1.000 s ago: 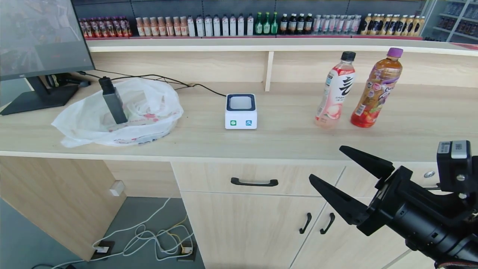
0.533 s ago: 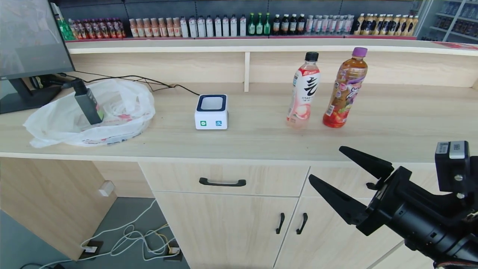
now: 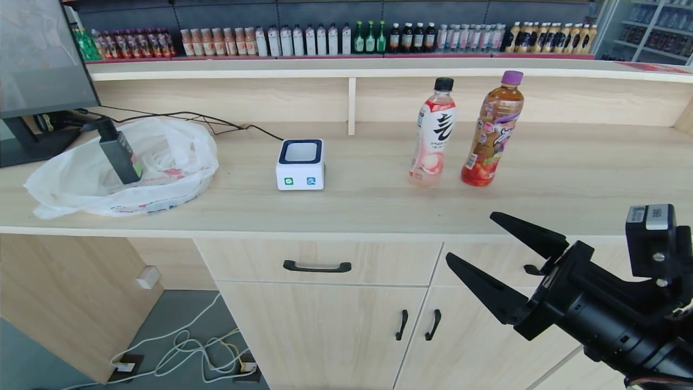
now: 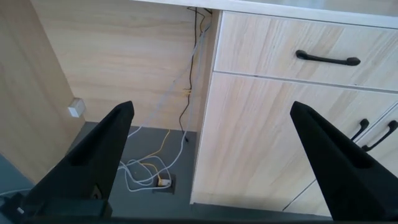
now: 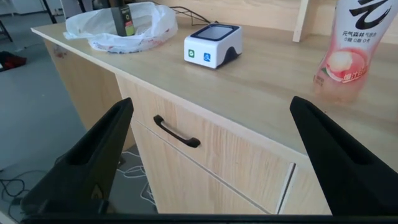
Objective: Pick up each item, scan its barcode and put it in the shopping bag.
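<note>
On the wooden counter [image 3: 357, 208] a pink bottle with a black cap [image 3: 432, 135] stands upright beside an orange-red bottle with a purple cap [image 3: 491, 132]. The white box scanner [image 3: 300, 165] sits mid-counter. At the left lies the white shopping bag [image 3: 162, 162], a dark bottle [image 3: 120, 157] standing in it. My right gripper [image 3: 470, 236] hangs open and empty before the counter's front edge, below the two bottles. The right wrist view shows the scanner [image 5: 211, 45], bag [image 5: 149, 22] and pink bottle [image 5: 351, 50] beyond the right gripper [image 5: 211, 102]. My left gripper [image 4: 211, 106] is open, facing the cabinet front.
A monitor on a stand [image 3: 38, 59] sits at the far left behind the bag, with black cables [image 3: 216, 122] trailing to the scanner. A raised shelf ledge [image 3: 379, 70] backs the counter. Below are a drawer handle [image 3: 316, 266] and cabinet doors [image 3: 417, 325]. Cables lie on the floor [image 3: 184, 352].
The whole head picture has slid left, so the camera has moved right. Bottles, scanner and bag keep their places on the counter. The right gripper stays open and has moved right along the counter.
</note>
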Controlling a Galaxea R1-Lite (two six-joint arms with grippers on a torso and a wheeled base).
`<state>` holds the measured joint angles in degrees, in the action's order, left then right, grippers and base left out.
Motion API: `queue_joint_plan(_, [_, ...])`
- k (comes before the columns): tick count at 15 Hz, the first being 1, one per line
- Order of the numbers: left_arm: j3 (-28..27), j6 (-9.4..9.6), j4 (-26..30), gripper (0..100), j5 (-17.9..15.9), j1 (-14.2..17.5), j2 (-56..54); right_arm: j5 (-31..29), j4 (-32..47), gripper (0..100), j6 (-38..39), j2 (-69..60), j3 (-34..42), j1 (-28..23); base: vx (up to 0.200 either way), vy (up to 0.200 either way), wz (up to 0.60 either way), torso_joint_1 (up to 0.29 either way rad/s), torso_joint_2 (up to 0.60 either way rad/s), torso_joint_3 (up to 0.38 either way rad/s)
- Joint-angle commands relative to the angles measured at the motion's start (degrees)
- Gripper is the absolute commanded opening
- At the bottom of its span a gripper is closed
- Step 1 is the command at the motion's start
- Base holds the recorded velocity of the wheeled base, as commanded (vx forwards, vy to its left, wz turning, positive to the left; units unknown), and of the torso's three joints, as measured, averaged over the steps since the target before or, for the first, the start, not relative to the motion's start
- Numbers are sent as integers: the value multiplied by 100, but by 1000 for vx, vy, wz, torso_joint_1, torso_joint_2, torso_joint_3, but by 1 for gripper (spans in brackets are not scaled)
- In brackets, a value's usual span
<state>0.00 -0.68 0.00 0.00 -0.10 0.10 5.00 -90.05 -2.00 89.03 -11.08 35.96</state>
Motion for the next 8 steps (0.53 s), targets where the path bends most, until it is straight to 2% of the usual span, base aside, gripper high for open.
queue_joint_plan(1, [0,-11,0,100,0,1,-1,1,5,100,-2,27,1,-1,200,0,0,-12,-2,2])
queue_joint_plan(2, [0,-11,0,100,0,1,-1,1,5,100,-2,27,1,-1,200,0,0,7,7,7])
queue_joint_plan(8, [0,-2,0,100,0,1,-1,1,5,100,7,132,-140,-10,0,0,0,0,0,0])
